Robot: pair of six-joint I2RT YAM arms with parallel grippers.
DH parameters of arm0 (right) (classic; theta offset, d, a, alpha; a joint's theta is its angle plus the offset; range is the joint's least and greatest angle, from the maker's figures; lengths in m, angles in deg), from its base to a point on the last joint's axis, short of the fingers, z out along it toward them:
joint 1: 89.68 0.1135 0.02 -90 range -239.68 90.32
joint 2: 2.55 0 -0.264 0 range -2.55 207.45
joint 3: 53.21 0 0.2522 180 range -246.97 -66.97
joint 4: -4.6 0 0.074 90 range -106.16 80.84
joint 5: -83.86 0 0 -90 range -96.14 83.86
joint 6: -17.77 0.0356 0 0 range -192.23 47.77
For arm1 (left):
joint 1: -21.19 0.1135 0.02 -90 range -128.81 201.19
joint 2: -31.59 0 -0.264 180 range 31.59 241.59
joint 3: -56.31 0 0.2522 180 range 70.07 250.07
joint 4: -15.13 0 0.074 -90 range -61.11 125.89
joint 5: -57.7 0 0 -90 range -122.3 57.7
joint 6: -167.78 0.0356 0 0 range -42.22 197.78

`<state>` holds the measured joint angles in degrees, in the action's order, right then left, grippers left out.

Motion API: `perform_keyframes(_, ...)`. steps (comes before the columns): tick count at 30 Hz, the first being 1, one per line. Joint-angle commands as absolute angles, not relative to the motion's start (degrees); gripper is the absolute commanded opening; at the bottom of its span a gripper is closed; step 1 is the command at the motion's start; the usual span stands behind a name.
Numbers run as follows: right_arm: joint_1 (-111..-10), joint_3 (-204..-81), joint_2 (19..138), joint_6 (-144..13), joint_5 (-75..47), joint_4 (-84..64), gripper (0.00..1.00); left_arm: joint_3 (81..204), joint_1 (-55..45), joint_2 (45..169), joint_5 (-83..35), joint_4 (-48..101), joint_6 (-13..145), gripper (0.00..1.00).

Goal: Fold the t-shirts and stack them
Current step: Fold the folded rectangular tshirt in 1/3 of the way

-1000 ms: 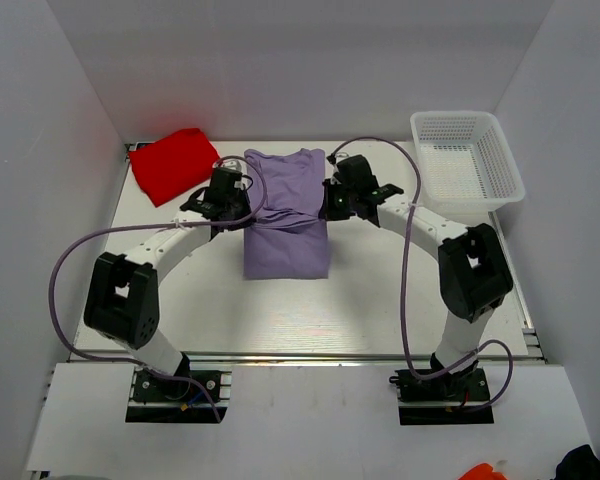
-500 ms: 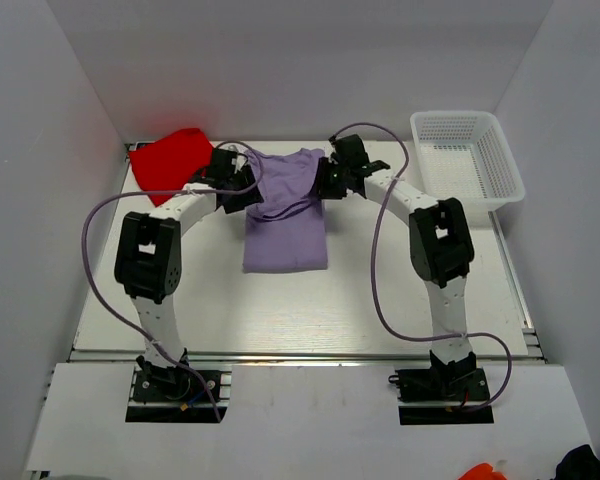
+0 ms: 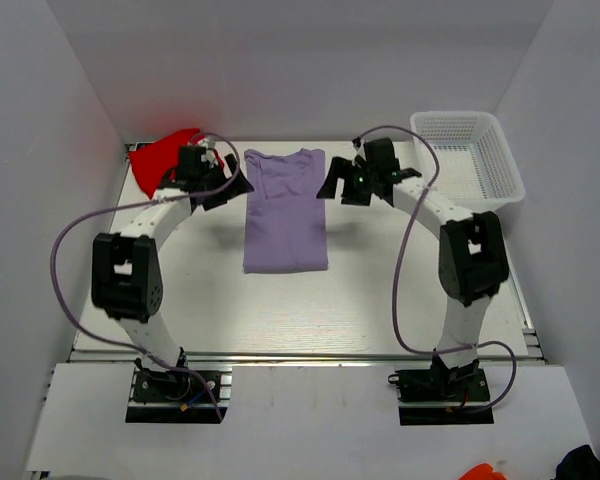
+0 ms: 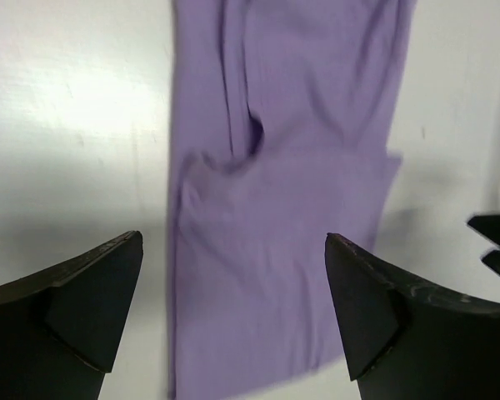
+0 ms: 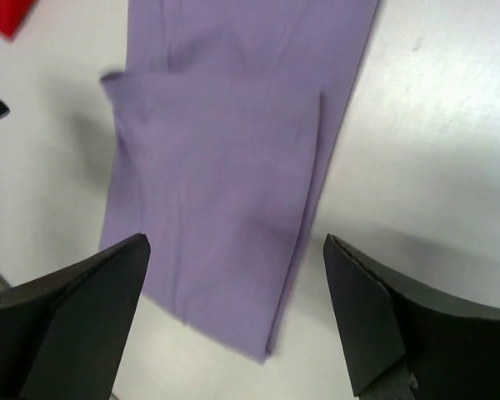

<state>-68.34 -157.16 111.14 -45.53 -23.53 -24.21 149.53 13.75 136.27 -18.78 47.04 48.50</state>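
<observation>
The lavender t-shirt [image 3: 285,210] lies flat on the table as a long folded rectangle, its near part doubled over. Both grippers hover above its far end, one on each side. My left gripper [image 3: 232,186] is open beside the shirt's left edge, with cloth and bare table showing beneath its spread fingers [image 4: 92,292]. My right gripper [image 3: 333,186] is open at the shirt's right edge, and the shirt [image 5: 225,192] lies below it untouched. The red t-shirt [image 3: 158,160] sits at the back left corner, partly hidden behind my left arm.
A white mesh basket [image 3: 467,160] stands at the back right corner. White walls close in the table on the left, back and right. Purple cables loop from both arms over the table.
Both grippers have opened and let go of the lavender shirt, then drawn apart to its left and right sides. The folded-over near part now lies flat.
</observation>
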Motion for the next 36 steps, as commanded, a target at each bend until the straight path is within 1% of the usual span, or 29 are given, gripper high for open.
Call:
perform_keyframes(1,-67.09,-143.07,102.16,-48.77,-26.45,-19.20,0.90,136.75,11.34,125.21,-14.48,42.89,51.40,1.00)
perform_keyframes(2,-66.75,-140.99,99.87,-48.59,-27.06,-18.57,0.90,133.99,11.34,123.54,-11.85,41.82,51.41,1.00)
perform_keyframes(3,-66.57,-139.32,98.98,-47.63,-27.32,-18.22,0.90,131.61,10.82,122.04,-11.82,41.29,51.41,1.00)
perform_keyframes(5,-66.22,-132.74,96.52,-45.96,-27.94,-15.94,0.90,126.44,10.20,118.62,-13.75,42.07,51.93,1.00)
perform_keyframes(8,-65.52,-127.11,96.33,-44.38,-29.34,-14.35,0.90,122.46,9.15,116.76,-16.48,43.48,53.25,1.00)
perform_keyframes(10,-65.16,-125.95,97.38,-43.84,-30.13,-12.60,0.90,120.44,8.63,116.76,-16.48,44.27,53.25,0.97)
perform_keyframes(11,-65.16,-124.90,98.08,-42.62,-32.66,-11.72,0.90,119.38,8.01,116.76,-15.96,42.62,53.78,0.95)
perform_keyframes(13,-64.72,-124.62,99.14,-41.65,-34.09,-10.14,0.90,115.53,7.48,116.76,-15.35,40.07,52.56,0.94)
perform_keyframes(14,-64.55,-124.19,99.84,-41.12,-34.53,-9.78,0.90,114.46,7.48,116.76,-14.56,37.96,52.55,0.90)
perform_keyframes(16,-64.02,-123.92,100.55,-40.59,-34.53,-9.87,0.90,112.35,6.96,116.76,-14.55,37.42,51.67,0.86)
perform_keyframes(17,-63.84,-123.40,100.81,-40.07,-34.53,-9.61,0.90,112.34,6.95,116.76,-14.55,36.89,51.67,0.83)
perform_keyframes(18,-63.67,-122.96,100.81,-39.63,-34.79,-9.86,0.89,111.39,6.95,116.76,-14.55,36.89,51.67,0.82)
perform_keyframes(20,-63.67,-122.08,101.08,-39.10,-35.15,-7.59,0.86,109.54,6.34,117.36,-14.55,35.49,51.15,0.75)
perform_keyframes(21,-63.40,-121.81,101.43,-38.83,-35.67,-7.50,0.82,108.31,6.34,117.37,-14.55,34.18,50.54,0.73)
perform_keyframes(23,-63.32,-121.81,102.22,-38.57,-35.94,-7.58,0.76,107.25,5.81,118.68,-14.55,32.94,49.91,0.65)
perform_keyframes(24,-63.31,-121.46,102.22,-38.48,-36.11,-7.49,0.70,107.25,5.81,118.69,-13.94,32.93,49.91,0.62)
perform_keyframes(25,-63.05,-121.37,102.39,-38.22,-35.85,-7.23,0.66,107.25,5.20,119.38,-13.93,32.93,49.91,0.59)
perform_keyframes(27,-63.14,-120.50,102.66,-37.69,-36.03,-6.97,0.65,107.25,5.19,119.91,-13.93,32.41,49.91,0.55)
perform_keyframes(28,-63.05,-120.32,102.75,-37.51,-36.03,-6.88,0.60,107.25,4.50,119.92,-13.41,32.41,49.91,0.52)
perform_keyframes(29,-63.05,-120.06,103.18,-37.60,-35.51,-6.62,0.59,106.64,4.49,120.44,-13.41,31.80,49.91,0.50)
perform_keyframes(30,-63.14,-120.05,103.10,-37.51,-35.15,-6.70,0.57,106.63,3.97,120.45,-13.41,31.27,49.91,0.45)
perform_keyframes(31,-63.05,-120.05,103.36,-37.51,-34.54,-6.79,0.49,106.63,3.96,120.45,-13.41,31.26,49.91,0.42)
perform_keyframes(32,-63.05,-120.31,103.62,-37.51,-34.45,-6.53,0.46,106.11,3.96,120.97,-13.41,31.26,49.91,0.41)
perform_keyframes(33,-63.05,-120.49,103.89,-37.51,-34.36,-6.61,0.42,106.10,3.96,120.97,-13.41,31.26,49.91,0.33)
perform_keyframes(34,-63.05,-120.58,104.41,-37.69,-34.18,-6.44,0.32,106.10,3.96,120.97,-13.93,31.26,49.91,0.28)
perform_keyframes(35,-63.22,-120.58,104.59,-37.69,-33.92,-6.00,0.28,106.10,3.96,120.97,-13.93,31.26,49.91,0.26)
perform_keyframes(36,-62.97,-120.49,104.77,-37.60,-33.66,-5.39,0.23,106.10,3.96,120.97,-13.93,31.26,49.91,0.16)
